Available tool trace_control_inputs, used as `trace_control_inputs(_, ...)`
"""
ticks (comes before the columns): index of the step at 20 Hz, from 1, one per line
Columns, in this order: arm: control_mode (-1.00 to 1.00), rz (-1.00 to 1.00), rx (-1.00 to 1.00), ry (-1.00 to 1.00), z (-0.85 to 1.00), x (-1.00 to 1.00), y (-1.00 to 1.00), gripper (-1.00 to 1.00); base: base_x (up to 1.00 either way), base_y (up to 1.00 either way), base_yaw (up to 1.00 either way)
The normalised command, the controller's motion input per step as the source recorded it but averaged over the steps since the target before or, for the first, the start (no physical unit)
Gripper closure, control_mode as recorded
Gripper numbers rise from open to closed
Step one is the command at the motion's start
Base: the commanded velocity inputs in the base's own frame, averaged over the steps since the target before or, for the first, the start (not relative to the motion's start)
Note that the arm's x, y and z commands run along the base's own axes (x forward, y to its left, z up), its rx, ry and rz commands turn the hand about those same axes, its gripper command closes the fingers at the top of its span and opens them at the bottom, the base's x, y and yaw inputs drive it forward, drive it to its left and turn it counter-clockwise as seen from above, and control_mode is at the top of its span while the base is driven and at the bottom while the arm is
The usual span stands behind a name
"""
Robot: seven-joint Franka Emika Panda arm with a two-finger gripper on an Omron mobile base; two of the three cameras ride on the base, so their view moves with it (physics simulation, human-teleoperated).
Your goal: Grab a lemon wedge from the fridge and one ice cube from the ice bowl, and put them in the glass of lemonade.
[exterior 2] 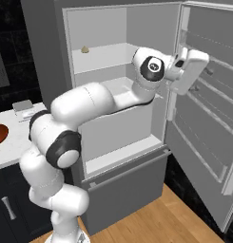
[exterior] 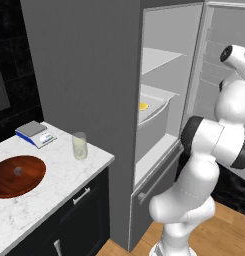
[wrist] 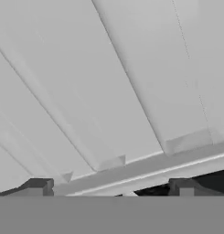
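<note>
Hand: spread wide, grasping nothing, facing the open fridge door's inner panels.
Lemon wedge: on a fridge shelf.
Glass of lemonade: on the desk.

Flat, even rendered light; soft shadows, no glare, slightly pixelated edges.

At frame center the fridge is standing open, the lemon wedge lying on a pale shelf inside. At lower left the ice bowl is sitting on the marble table — the ice cube resting inside it — while the glass of lemonade is standing upright nearby, beside a scale.
</note>
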Motion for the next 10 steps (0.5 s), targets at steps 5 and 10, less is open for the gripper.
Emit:
trace_control_inputs(5,-1.0,0.0,-0.03,-0.05,-0.33,-0.54,0.43,-1.0,0.0,0.0,0.0)
trace_control_inputs(10,-1.0,0.0,0.12,-0.21,0.0,-0.59,0.78,-1.0,0.0,0.0,0.0)
